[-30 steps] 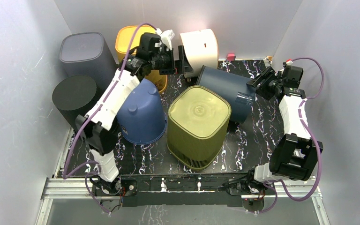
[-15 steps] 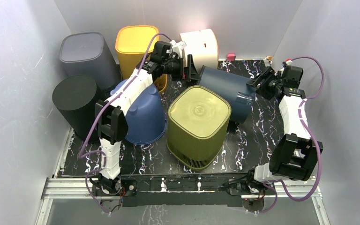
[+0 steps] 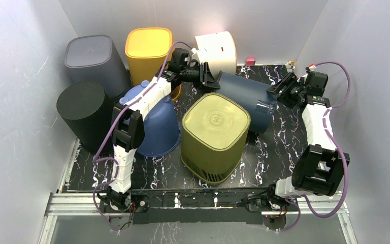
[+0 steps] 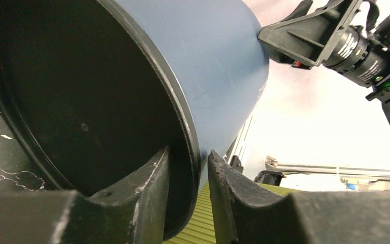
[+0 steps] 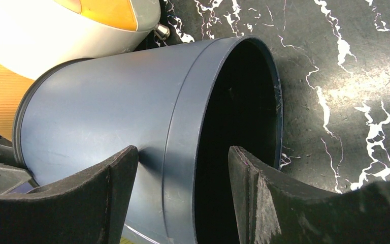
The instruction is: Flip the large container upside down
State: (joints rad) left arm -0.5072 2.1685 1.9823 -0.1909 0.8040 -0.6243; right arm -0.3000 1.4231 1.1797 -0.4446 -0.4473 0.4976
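The left hand [image 4: 189,155] straddles the dark rim at one end of the dark slate-blue round plastic bin [image 4: 218,66]. One finger sits inside the shadowed recess and the other outside along the wall. A sliver of wall shows between the outer finger and the rim, so I judge the hand closing around the rim, not yet clenched on it. The right hand [image 5: 180,150] is spread wide and grasps nothing. The open mouth of the slate-blue bin lies just beyond its fingertips, framed between them.

This bin lies on its side on the black marbled worktop [image 3: 264,157], just behind and to the right of the olive-green ribbed square plastic bin [image 3: 216,127], which stands closed face up. Whether the two touch I cannot tell.

The slate-blue bin's long axis runs from behind the olive bin out past its back right corner. The closed end is behind the olive bin, at the left hand. The mouth is to its right, at the right hand.

The coming move turns on that axis: the closed end must rise and the mouth must settle flat on the worktop. The left hand is on the end that has to go up, so the lift probably falls to it, with the right hand placed to stop the mouth rim sliding. The olive bin stands close, so there is little room to swing, and the round wall may roll.
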